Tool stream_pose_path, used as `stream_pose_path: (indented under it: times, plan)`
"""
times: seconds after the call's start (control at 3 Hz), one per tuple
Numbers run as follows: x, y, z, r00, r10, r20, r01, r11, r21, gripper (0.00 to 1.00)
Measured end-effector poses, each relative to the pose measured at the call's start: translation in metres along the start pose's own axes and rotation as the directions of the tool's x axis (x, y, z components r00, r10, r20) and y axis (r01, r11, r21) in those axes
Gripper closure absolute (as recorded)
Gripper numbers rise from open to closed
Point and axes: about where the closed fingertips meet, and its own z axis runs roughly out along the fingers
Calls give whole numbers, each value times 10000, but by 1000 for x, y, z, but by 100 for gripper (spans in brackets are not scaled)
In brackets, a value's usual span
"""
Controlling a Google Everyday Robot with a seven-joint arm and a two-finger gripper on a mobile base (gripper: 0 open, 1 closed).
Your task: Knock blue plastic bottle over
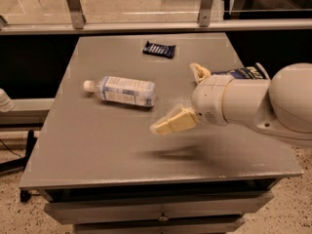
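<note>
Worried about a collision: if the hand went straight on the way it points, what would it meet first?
Probably the blue plastic bottle, lying on its side just ahead of the hand, base end nearest. The hand hovers above the table, so it might pass just over it.

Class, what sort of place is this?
Likely a lab or workshop test area: a grey table with drawers, speckled hard floor, metal posts behind. The robot's tool hangs over the table, beside the lying blue plastic bottle.
</note>
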Motion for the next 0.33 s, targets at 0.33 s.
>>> stream_pose_path:
  times: [0.33]
  plan:
    - [-19,10,-6,9982,-110,596,106,9999,64,0]
